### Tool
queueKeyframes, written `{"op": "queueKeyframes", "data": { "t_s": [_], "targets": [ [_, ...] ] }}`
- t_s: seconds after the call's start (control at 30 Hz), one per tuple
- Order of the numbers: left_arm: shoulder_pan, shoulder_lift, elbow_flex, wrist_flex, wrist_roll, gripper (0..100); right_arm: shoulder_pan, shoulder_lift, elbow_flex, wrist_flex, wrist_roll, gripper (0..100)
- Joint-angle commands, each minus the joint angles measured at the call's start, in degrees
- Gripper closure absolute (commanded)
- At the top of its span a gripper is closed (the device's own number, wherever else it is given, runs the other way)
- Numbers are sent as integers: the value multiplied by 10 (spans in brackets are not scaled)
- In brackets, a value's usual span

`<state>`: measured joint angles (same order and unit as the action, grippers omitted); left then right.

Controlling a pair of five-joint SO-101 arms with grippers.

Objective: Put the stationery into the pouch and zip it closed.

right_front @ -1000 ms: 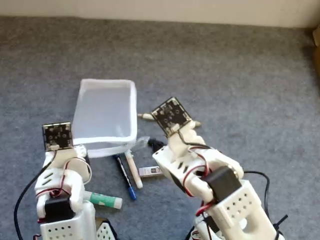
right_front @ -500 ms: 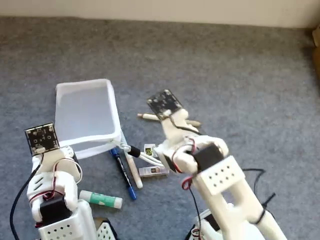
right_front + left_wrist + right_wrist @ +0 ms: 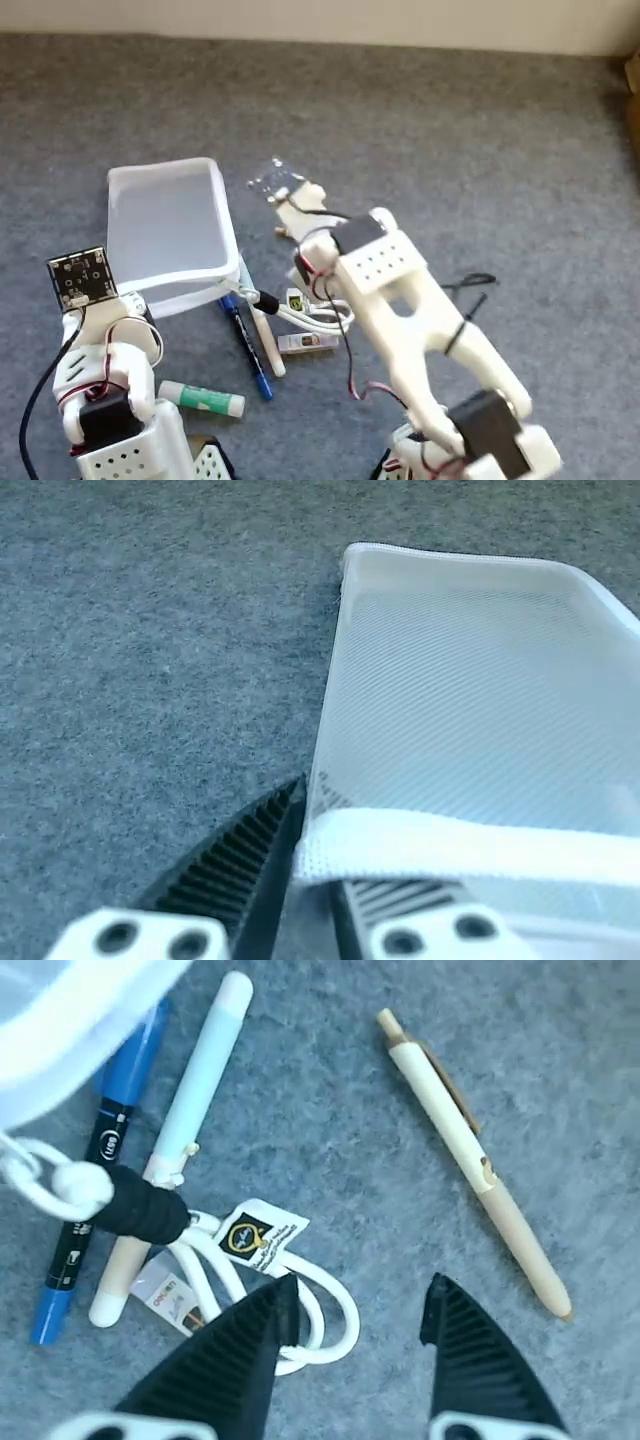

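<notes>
**On the grey carpet, everything is waiting outside the pouch**

On the left side, my left gripper (image 3: 315, 820) is pinching the white edge of the pouch (image 3: 170, 225), with its fingers pressed together on the cloth. The pouch is resting on the grey carpet (image 3: 500, 120) with its near edge held up. I am looking through its see-through side and finding nothing in there. So I am guessing the job is only just starting.

In front of the pouch, the things are lying about. The glue stick (image 3: 200, 399) is lying closest to my left arm, a bit apart from the others. Next, the blue marker (image 3: 95, 1175) is lying with one end right at the pouch's edge. The pale blue pen (image 3: 185, 1125) is lying just beside it. A small wrapped thing (image 3: 305, 342) is sitting by the pen's far end; I cannot tell what it is. A white cord (image 3: 213, 1260) with a little tag is looping next to them, and it seems to be tied to the pouch's corner.

Further right, my right gripper (image 3: 362, 1295) is hovering over the carpet with its fingers spread wide, holding nothing. It is hanging between the cord and the beige pen (image 3: 470, 1160), which is lying off by itself on the right.

So nothing is going in yet. The glue, the marker, both pens and the small thing are all waiting to be picked up. After that, the zip is waiting to be pulled shut.
</notes>
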<state>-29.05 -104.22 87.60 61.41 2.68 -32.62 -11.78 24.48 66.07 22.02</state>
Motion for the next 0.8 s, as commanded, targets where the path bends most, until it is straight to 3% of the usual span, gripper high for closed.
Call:
{"op": "queueKeyframes", "data": {
  "t_s": [0.0, 0.47, 0.77],
  "targets": [
    [-9, -1, -27, 2, -3, 994, -16, 44, -81, -15, 35, 807],
    [-9, -2, -26, 2, -3, 994, -15, 299, -324, -14, 46, 810],
    [-7, -2, -26, 2, -3, 994, 11, 391, -388, -14, 46, 810]
  ]
}}
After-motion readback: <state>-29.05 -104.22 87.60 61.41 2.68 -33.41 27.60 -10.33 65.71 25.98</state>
